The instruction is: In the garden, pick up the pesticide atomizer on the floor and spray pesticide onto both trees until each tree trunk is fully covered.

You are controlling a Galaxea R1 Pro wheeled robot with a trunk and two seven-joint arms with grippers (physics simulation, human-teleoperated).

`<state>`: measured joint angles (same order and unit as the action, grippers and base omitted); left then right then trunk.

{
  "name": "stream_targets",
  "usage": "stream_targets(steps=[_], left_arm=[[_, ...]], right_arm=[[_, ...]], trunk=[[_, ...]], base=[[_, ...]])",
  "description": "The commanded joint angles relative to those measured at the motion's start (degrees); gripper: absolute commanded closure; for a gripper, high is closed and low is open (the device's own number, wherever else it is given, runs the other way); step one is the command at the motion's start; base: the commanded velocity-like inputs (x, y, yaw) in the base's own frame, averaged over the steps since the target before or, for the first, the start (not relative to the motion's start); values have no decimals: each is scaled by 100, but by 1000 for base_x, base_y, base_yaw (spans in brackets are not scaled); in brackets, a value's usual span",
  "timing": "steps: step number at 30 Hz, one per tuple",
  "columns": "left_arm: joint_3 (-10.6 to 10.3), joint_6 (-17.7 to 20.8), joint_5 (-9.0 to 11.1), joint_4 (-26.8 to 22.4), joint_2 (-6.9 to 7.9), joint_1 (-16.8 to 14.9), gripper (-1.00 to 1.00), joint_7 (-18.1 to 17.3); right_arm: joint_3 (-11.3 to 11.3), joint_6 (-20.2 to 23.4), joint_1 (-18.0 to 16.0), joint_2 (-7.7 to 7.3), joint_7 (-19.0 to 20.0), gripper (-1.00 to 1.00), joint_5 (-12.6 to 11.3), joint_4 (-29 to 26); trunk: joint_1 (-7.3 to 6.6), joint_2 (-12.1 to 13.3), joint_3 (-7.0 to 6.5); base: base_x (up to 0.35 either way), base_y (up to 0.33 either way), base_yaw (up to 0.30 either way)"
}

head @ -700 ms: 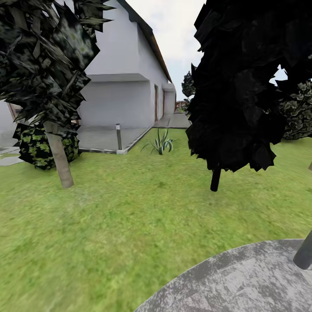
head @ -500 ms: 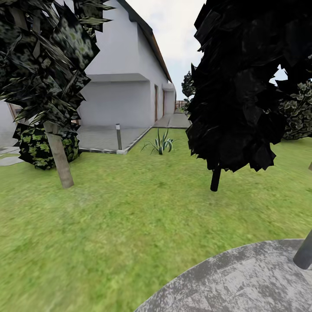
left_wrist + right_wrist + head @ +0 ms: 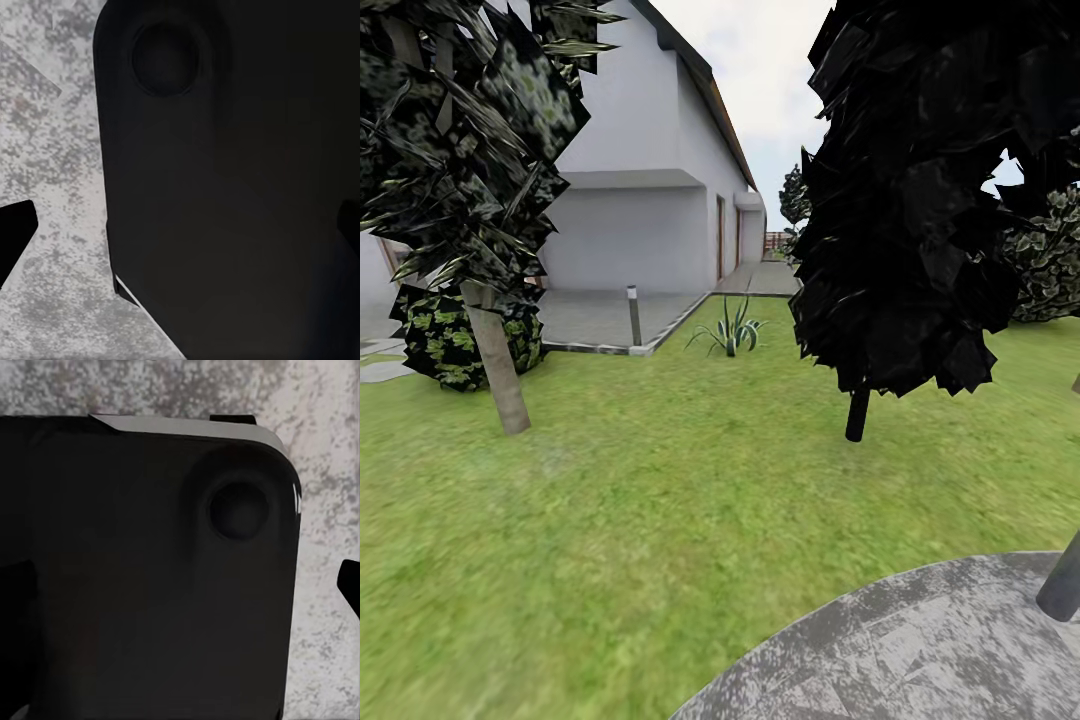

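Observation:
The head view looks over the green lawn floor (image 3: 660, 520) of the garden. One tree stands at the left, with a pale grey-tan trunk (image 3: 498, 370) and jagged dark green foliage (image 3: 455, 140). The pesticide atomizer is out of view. In the left wrist view my left gripper (image 3: 180, 229) hangs over grey paving, its dark fingertips (image 3: 15, 232) far apart at the picture's edges, holding nothing. The right gripper (image 3: 180, 585) is the same, with one fingertip (image 3: 349, 585) against the stone. A black part of the robot's body covers most of both wrist views.
A thin dark-trunked tree (image 3: 857, 412) with black leaves stands ahead at the right. A round grey stone slab (image 3: 900, 650) lies at the lower right with a dark post (image 3: 1060, 585) on it. Behind are the white house (image 3: 650, 200), a bush (image 3: 445, 340), a bollard (image 3: 634, 315) and a spiky plant (image 3: 732, 330).

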<state>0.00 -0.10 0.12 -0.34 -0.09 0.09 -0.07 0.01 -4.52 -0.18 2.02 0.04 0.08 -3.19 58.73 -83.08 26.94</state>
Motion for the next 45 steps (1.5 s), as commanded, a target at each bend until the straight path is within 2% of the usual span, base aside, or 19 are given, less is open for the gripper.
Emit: stream_targets(steps=[1, 11, 16, 17, 19, 21, 23, 25, 26, 31, 33, 35, 38, 45], left_arm=[[-6, -17, 0, -15, -3, 0, -100, -1], [-23, -339, 3, -280, 6, -41, -100, 13], [-18, -499, -3, -441, 39, -89, -100, 7], [-18, -1137, -3, -812, 44, -116, -100, 13], [-17, -1142, -3, -1012, 48, -138, -100, 41], [-14, -1147, -4, -1367, 57, -161, -100, 77], [7, -1144, -4, -1594, 63, -190, -100, 85], [94, -1142, -4, -1789, 64, -310, -100, 91], [206, -1142, -2, -1856, 63, -455, -100, 93], [615, -1159, 4, -1918, 57, -916, -100, 92], [752, -1325, -8, -1936, 54, -1121, -100, 87], [778, -1496, -19, -1938, 58, -1162, -100, 91], [862, -1789, -17, -1901, 108, -1192, -100, 94], [938, -1874, -78, -1869, 149, -1159, -100, 75]], right_arm=[[3, -5, 0, 0, 2, -100, 0, -2], [8, -8, 0, -13, -16, -100, 14, -258], [15, -8, 0, -87, -20, -100, 44, -419], [14, -15, 0, -156, -21, -100, 49, -1401], [11, -51, 0, -244, -21, -100, 51, -1662], [9, -204, 0, -410, -23, -100, 53, -2071], [9, -362, -4, -467, -24, -100, 53, -2239], [8, -612, -34, -504, -24, -100, 53, -2386], [8, -819, -78, -518, -23, -100, 53, -2456], [8, -1217, -264, -529, -25, -100, 53, -2556], [-17, -1308, -533, -533, -34, -100, 40, -2574], [-46, -1360, -659, -533, -37, -100, 25, -2573], [-188, -1686, -777, -529, -30, -100, 22, -2533], [-227, -1864, -807, -523, -15, -100, 43, -2508]], trunk=[[0, 0, 2], [0, 0, 30], [0, 0, 32], [0, 0, 32], [0, 0, 33], [0, 0, 33], [0, 0, 33], [0, 0, 33], [0, 0, 33], [0, 0, 33], [0, 0, 33], [0, 0, 33], [0, 0, 33], [0, 0, 33]], base=[[0, 0, 49], [0, 0, 86], [0, 0, 16], [0, 0, 3], [0, 0, 2], [0, 0, 0], [0, 0, 0], [0, 0, 0], [0, 0, 0], [0, 0, 0], [0, 0, 0], [0, 0, 0], [0, 0, 0], [0, 0, 3]])
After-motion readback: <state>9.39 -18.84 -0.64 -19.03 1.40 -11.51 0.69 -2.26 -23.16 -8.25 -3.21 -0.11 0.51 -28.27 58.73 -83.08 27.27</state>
